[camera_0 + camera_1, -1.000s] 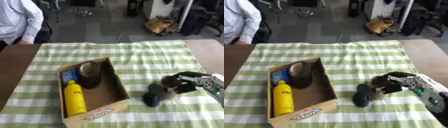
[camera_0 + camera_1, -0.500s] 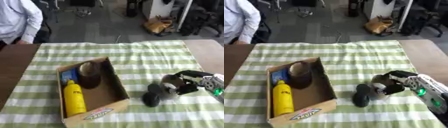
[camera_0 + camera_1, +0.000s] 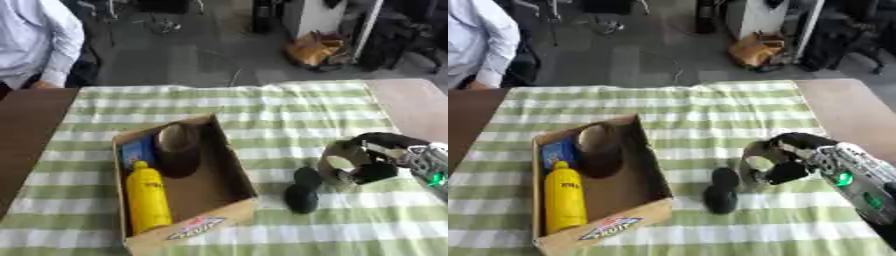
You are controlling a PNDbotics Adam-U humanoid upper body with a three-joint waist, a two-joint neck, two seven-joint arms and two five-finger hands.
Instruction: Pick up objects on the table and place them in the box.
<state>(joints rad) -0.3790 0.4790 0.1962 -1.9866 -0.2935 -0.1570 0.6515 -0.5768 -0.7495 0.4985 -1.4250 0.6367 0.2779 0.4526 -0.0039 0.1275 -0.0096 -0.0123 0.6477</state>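
An open cardboard box [image 3: 236,170] lies on the striped cloth at the left. It holds a yellow bottle [image 3: 147,200], a blue packet [image 3: 137,150] and a brown round object [image 3: 178,147]. To the right of the box, a black oval object [image 3: 302,192] rests on the cloth. Just beyond it is a pale round object [image 3: 754,164], with my right hand [image 3: 794,159] curled round it from the right, thumb low and fingers over its top. My left hand is nowhere in either view.
The green-and-white checked cloth [image 3: 262,110] covers the table's middle, with bare brown table [image 3: 35,130] at the left and bare table [image 3: 411,105] at the right. A person in a white shirt [image 3: 35,40] sits at the far left corner.
My right hand's fingers are still round the pale round object, which has shifted slightly up and to the right, away from the black object. The box and its contents are unmoved.
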